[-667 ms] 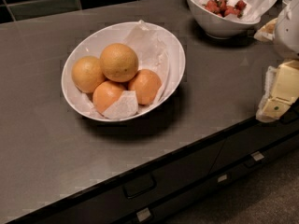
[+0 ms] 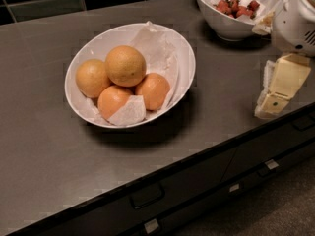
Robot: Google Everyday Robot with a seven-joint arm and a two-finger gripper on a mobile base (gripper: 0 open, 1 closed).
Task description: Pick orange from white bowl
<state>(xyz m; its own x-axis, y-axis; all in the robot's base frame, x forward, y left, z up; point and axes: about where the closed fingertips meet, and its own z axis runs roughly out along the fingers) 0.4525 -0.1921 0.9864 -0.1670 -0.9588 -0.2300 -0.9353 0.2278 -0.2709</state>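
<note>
White bowl [image 2: 96, 45] centre-left on tabletop [image 2: 59, 171] holds four stacked oranges [image 2: 123, 82], pincer [image 2: 275, 90] at right edge well apart, fully open; risk: off-centre grip rolls top orange [image 2: 125, 65] off pile, or snags paper lining [image 2: 158, 48].

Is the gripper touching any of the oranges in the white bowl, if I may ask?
No, the gripper hangs over the right edge of the counter, well apart from the white bowl and its four oranges.

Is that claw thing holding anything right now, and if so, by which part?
Nothing. The claw hangs at the right, apart from the white bowl, where all four oranges lie.
</note>
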